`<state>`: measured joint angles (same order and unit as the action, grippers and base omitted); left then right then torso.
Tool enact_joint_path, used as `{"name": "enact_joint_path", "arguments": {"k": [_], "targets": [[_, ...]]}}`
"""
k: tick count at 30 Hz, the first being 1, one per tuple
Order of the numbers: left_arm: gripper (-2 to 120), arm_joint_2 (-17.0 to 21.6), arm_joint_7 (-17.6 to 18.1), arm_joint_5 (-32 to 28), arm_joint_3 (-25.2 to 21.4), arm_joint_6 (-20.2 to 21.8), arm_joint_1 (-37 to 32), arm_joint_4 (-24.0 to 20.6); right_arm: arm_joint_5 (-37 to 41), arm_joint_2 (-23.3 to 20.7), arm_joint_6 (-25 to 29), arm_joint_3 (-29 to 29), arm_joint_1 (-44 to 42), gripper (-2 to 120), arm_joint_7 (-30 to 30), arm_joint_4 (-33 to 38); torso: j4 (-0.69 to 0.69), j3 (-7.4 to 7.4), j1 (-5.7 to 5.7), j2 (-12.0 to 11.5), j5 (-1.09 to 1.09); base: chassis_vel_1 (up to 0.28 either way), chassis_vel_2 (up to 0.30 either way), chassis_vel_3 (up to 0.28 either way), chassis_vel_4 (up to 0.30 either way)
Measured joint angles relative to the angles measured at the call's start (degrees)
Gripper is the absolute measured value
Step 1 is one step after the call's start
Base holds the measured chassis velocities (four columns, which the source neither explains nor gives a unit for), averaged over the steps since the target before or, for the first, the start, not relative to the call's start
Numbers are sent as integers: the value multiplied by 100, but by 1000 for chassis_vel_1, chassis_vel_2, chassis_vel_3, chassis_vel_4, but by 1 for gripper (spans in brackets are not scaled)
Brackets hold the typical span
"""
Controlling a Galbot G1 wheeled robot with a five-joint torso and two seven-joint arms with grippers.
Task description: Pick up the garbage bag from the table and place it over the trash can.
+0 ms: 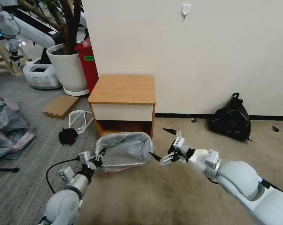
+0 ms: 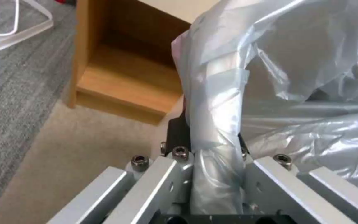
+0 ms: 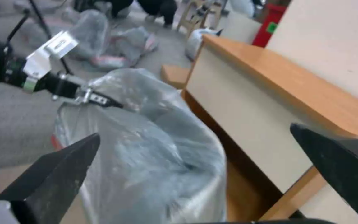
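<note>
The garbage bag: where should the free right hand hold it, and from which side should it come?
Probably the loose rim of the garbage bag on the robot's right, coming in from that side. The left hand already pinches the opposite edge, and the open right hand sits just beside the rim near the table. The thin film bunches there, giving a fold to pinch.

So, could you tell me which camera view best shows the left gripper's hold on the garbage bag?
The left wrist view: the left gripper is shut on a bunched fold of the garbage bag, seen close up. The head view shows it at the bag's left edge; the right wrist view shows it farther off.
</note>
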<state>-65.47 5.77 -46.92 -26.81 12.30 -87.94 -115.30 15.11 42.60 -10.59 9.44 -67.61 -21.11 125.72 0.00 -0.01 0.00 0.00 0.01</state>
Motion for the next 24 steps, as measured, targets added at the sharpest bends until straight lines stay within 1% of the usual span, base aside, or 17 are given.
{"name": "enact_joint_path", "arguments": {"k": [1,2,3,4,5,6,7,9,12,13,15,17,18,19,22,24], "targets": [[3,-23,27,37,16,23,-23,-41,-15,-27,-42,-44,23,110,0,15,0,0,0,0,0,0,0,0,0],[3,-151,150,277,82,144,-97,-204,-84,-88,-147,-203,134,107,0,14,0,0,0,0,0,0,0,0,0],[3,-193,192,391,112,174,-115,-240,-125,-106,-194,-278,187,105,1,-3,0,0,0,0,1,0,0,0,0],[3,-193,192,391,112,174,-115,-240,-125,-106,-194,-278,187,105,1,-3,0,0,0,0,1,0,0,0,0],[3,-240,249,519,146,224,-132,-268,-160,-122,-239,-340,226,103,6,-23,1,0,0,0,1,0,0,0,0],[3,-280,291,614,181,251,-147,-279,-197,-145,-288,-412,263,101,10,-33,1,0,0,0,0,0,0,0,0],[3,-335,344,733,244,272,-175,-295,-263,-193,-342,-506,300,95,15,-34,1,0,0,0,0,0,0,0,0],[3,-359,359,807,268,283,-187,-300,-299,-220,-360,-547,314,94,19,-34,0,0,0,0,0,0,0,0,0],[3,-424,361,1213,347,273,-236,-300,-407,-310,-401,-666,367,78,27,-21,0,0,0,0,0,0,0,0,0],[3,-424,361,1213,347,273,-236,-300,-407,-310,-401,-666,367,78,27,-21,0,0,0,0,0,0,0,0,0],[3,-453,358,1356,390,264,-245,-329,-476,-338,-434,-707,389,71,27,8,0,0,0,0,0,0,0,0,0],[3,-493,354,1618,436,256,-253,-355,-591,-414,-495,-797,420,59,13,56,0,0,0,0,0,0,0,0,0],[3,-504,354,1721,450,255,-259,-362,-626,-446,-507,-825,428,56,-2,72,0,0,0,0,0,0,0,0,0],[3,-504,354,1721,450,255,-259,-362,-626,-446,-507,-825,428,56,-2,72,0,0,0,0,0,0,0,0,0],[3,-563,331,2019,516,251,-293,-443,-744,-559,-622,-928,475,41,-116,98,0,0,0,0,0,0,0,0,0],[3,-574,321,2064,524,251,-298,-457,-749,-570,-651,-950,488,39,-126,98,0,0,0,0,-1,0,0,0,0]]}}
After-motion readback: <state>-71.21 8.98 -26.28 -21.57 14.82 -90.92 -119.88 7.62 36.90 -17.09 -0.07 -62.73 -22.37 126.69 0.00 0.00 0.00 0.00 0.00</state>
